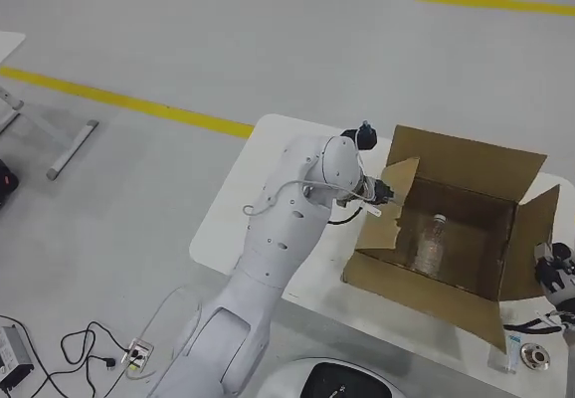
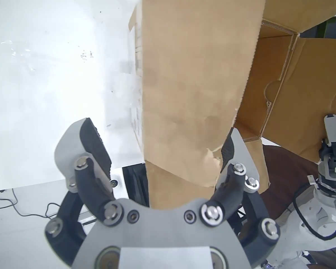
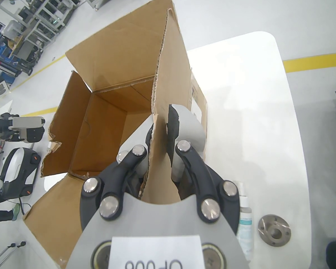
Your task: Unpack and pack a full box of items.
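An open brown cardboard box (image 1: 464,204) stands on the white table (image 1: 258,209). A clear plastic bottle (image 1: 431,242) lies on the box floor. My left gripper (image 1: 392,197) is at the box's left side flap (image 2: 193,85). It is open, and the flap stands between its spread fingers (image 2: 96,141) without being pinched. My right gripper (image 3: 168,127) is at the opposite side, shut on the edge of the upright right flap (image 3: 170,65). The same gripper (image 1: 549,261) sits by the table's right end.
A small white-labelled bottle (image 3: 245,219) and a round metal flange (image 3: 274,230) lie on the table just in front of my right gripper. They are near the table's front right corner: bottle (image 1: 507,348), flange (image 1: 534,356). The table left of the box is bare.
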### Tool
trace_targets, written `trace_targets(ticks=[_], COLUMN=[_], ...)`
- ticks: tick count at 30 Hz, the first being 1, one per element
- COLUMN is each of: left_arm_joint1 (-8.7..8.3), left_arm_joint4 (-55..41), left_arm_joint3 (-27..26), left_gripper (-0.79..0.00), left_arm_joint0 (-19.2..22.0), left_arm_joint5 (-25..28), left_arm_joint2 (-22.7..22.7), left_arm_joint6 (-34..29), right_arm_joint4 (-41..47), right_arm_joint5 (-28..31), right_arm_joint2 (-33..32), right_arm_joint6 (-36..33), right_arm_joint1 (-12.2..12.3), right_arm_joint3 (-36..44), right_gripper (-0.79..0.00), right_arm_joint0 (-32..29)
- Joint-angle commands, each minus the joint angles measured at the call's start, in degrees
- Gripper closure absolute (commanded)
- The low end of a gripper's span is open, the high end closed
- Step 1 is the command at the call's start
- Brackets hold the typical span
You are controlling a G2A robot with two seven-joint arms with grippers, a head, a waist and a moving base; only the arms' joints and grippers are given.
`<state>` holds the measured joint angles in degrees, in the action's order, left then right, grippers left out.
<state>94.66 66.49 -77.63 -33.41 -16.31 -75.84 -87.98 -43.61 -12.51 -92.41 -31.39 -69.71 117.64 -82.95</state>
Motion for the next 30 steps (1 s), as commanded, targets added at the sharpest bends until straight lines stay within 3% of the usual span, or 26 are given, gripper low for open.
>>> trace_targets(ticks=[1, 7, 12, 19, 20, 21, 23, 24, 30], left_arm_joint1=[0.41, 1.59, 2.24, 3.16, 3.25, 3.32, 3.40, 3.43, 3.64], left_arm_joint4=[-0.33, -0.72, 8.20, 14.81, 15.21, 15.41, 15.94, 16.26, 17.82], left_arm_joint3=[-0.23, 0.79, 4.53, 7.98, 8.11, 8.08, 7.97, 7.75, 4.49], left_gripper=[-0.785, -0.785, -0.785, -0.785, -0.650, -0.379, -0.099, -0.018, 0.000], left_arm_joint0=[-0.14, 0.63, 2.02, 1.60, 1.43, 1.29, 1.06, 0.99, -0.03], left_arm_joint5=[0.02, -0.32, -0.24, 0.02, 0.02, 0.02, 0.02, 0.02, 0.03], left_arm_joint2=[0.76, 2.00, 3.53, 2.16, 1.78, 1.27, -0.14, -0.87, -4.30], left_arm_joint6=[-0.02, 0.31, 0.24, -0.02, -0.02, -0.02, -0.02, -0.02, -0.02], right_arm_joint4=[2.07, 8.38, 10.22, 15.69, 16.09, 16.60, 18.39, 18.43, 17.96], right_arm_joint5=[-1.37, -2.74, -1.94, 1.30, 1.73, 2.07, 2.80, 3.13, 4.60], right_arm_joint2=[-0.70, -2.04, -2.70, -3.25, -3.43, -3.52, -3.76, -3.93, -4.14], right_arm_joint6=[0.84, 3.42, 4.31, 4.68, 4.71, 4.69, 4.70, 4.74, 4.64], right_arm_joint1=[-0.13, -0.51, -0.55, -0.67, -0.65, -0.65, -0.68, -0.64, -0.45], right_arm_joint3=[0.45, 1.56, 1.32, -0.59, -1.16, -1.58, -2.52, -2.98, -5.23], right_gripper=[0.000, 0.000, 0.000, 0.000, 0.000, 0.000, 0.000, 0.000, 0.000], right_arm_joint0=[-0.24, -1.85, -3.41, -4.86, -5.06, -5.18, -5.30, -5.31, -4.93])
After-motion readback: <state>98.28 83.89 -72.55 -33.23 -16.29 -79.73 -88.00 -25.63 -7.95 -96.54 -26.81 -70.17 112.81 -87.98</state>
